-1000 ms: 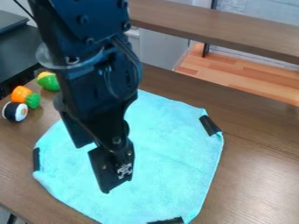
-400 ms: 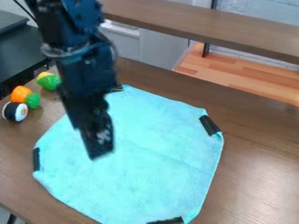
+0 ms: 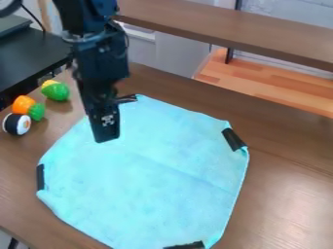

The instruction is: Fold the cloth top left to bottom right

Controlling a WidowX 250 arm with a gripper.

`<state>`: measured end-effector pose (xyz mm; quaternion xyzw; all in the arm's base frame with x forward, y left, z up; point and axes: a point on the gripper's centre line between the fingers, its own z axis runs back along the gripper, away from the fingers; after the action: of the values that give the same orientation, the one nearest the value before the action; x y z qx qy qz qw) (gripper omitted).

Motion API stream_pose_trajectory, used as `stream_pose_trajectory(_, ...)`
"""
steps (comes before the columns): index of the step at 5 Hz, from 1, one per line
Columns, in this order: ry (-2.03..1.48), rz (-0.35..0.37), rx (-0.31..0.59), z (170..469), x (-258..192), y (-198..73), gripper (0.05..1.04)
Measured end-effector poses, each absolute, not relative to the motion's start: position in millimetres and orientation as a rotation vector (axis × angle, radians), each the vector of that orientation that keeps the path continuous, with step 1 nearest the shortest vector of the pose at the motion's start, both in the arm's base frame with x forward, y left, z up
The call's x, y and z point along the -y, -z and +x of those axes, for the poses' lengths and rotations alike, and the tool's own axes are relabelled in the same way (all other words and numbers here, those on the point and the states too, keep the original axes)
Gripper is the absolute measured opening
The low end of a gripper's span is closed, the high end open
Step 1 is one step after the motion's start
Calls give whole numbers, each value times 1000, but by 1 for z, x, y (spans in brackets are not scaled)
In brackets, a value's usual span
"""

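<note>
My gripper [image 3: 107, 133] hangs over the upper left part of the light blue cloth [image 3: 153, 170], near its top corner. The cloth lies spread flat on the brown table, with a faint crease across its middle. Black patches mark its corners: one at the right [image 3: 233, 139], one at the left [image 3: 40, 177], one at the bottom edge [image 3: 185, 245] and one at the top [image 3: 127, 98], just beside the gripper.
At the left stand a green and yellow toy [image 3: 56, 91], an orange and green toy [image 3: 23, 105] and a toy sushi roll [image 3: 16, 124]. A raised brown shelf [image 3: 228, 30] crosses the back. A dark surface [image 3: 32, 56] is at the upper left.
The gripper has moved up and to the left, from the cloth's middle toward its top corner, uncovering the top black patch. The cloth has stayed in place.
</note>
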<state>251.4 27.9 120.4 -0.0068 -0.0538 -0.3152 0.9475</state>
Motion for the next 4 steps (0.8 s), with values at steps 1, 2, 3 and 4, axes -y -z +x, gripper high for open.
stream_pose_trajectory(1,682,5,110,270,-37,-118,1001)
stream_pose_trajectory(2,697,15,126,295,-53,-109,1001)
stream_pose_trajectory(3,696,38,156,317,-67,-101,1001)
stream_pose_trajectory(4,690,50,173,335,-83,-89,1001)
